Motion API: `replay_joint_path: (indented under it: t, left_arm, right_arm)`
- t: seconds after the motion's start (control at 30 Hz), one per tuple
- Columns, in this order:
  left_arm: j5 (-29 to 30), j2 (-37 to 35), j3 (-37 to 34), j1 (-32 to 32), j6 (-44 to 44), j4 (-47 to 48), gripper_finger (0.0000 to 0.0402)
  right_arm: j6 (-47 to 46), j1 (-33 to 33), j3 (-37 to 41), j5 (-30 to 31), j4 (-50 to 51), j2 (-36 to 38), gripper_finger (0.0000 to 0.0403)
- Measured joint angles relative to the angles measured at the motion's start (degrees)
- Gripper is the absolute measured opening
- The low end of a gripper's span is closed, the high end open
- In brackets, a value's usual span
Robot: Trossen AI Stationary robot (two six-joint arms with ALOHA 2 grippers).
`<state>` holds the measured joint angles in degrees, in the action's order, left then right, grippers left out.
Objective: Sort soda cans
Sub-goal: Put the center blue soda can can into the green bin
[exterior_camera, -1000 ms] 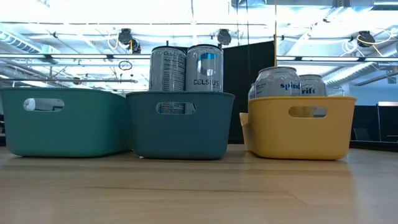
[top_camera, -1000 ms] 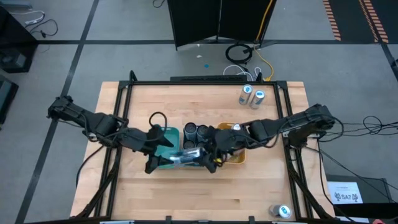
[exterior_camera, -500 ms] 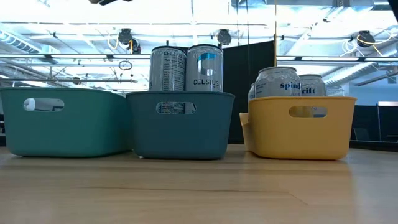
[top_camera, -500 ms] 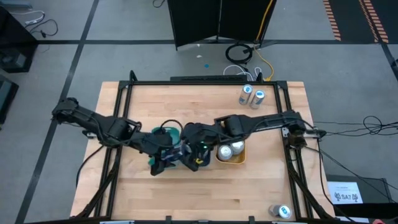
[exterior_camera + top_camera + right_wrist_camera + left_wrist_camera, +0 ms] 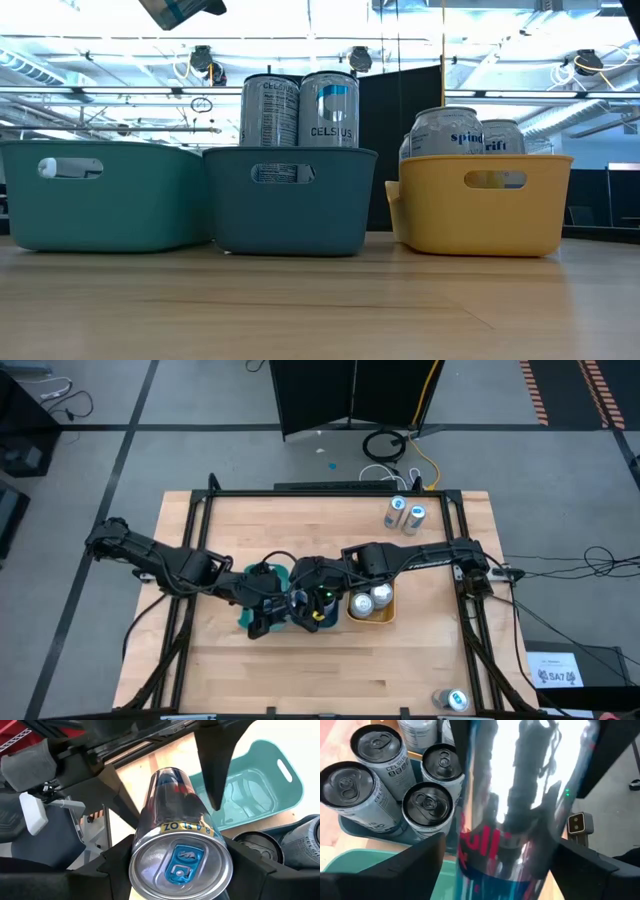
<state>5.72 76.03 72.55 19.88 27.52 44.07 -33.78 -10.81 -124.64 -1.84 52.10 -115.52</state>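
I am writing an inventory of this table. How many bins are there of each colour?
Light teal bin: 1
Dark teal bin: 1
Yellow bin: 1
Total: 3

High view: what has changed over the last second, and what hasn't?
The right gripper shifted slightly from over the dark teal bin toward the left gripper; both now meet on one silver can beside the teal bin. The left gripper moved only slightly, and its fingers closed a little. Binned cans, bins and loose cans stayed put.
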Motion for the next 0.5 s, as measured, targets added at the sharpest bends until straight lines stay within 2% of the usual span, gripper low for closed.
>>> replay_joint_path:
  t: [0.3,0.5]
  left_arm:
    - [-1.5,0.0,0.0,-0.8,-1.5,0.0,0.0257]
    - [-1.4,0.0,0.0,-0.8,-1.5,0.1,0.0254]
  right_arm:
    - [0.2,0.4,0.0,-0.1,0.1,0.0,0.0226]
    - [0.3,0.7,0.0,-0.3,0.2,0.0,0.0226]
